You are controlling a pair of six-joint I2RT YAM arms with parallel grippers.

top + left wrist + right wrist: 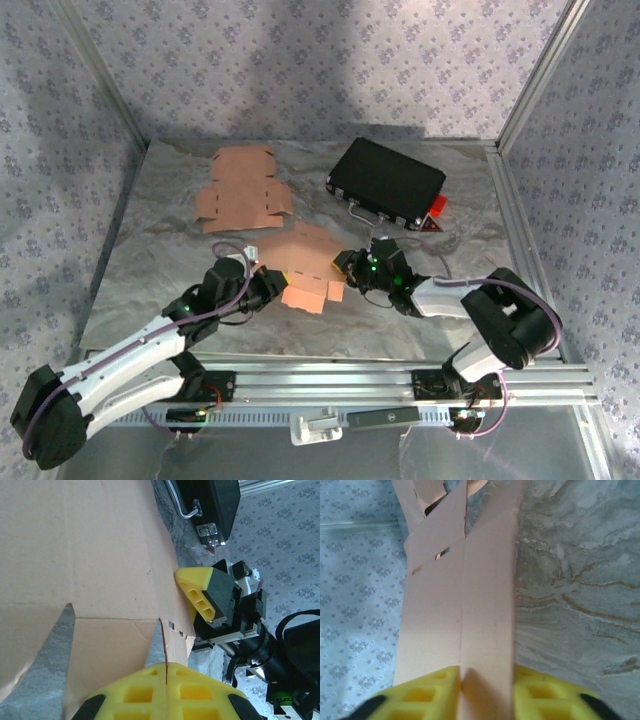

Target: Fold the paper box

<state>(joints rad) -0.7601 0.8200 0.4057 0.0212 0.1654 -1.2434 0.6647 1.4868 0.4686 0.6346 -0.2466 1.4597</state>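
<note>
From above, two cardboard pieces lay on the table (pixel 150 260): one flat blank (pixel 243 190) at the back left and the paper box (pixel 310 265), half-folded between the arms, near one black case (pixel 388 182). In the left wrist view, the left gripper (pixel 165 680) pinched the box's flap edge. In the right wrist view, the right gripper (pixel 487 690) was closing around a folded panel.

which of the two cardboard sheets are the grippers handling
The nearer sheet, between the arms: the left gripper pinches an edge and the right gripper is closing around another. The farther sheet lies flat and untouched, left of the black case.
</note>
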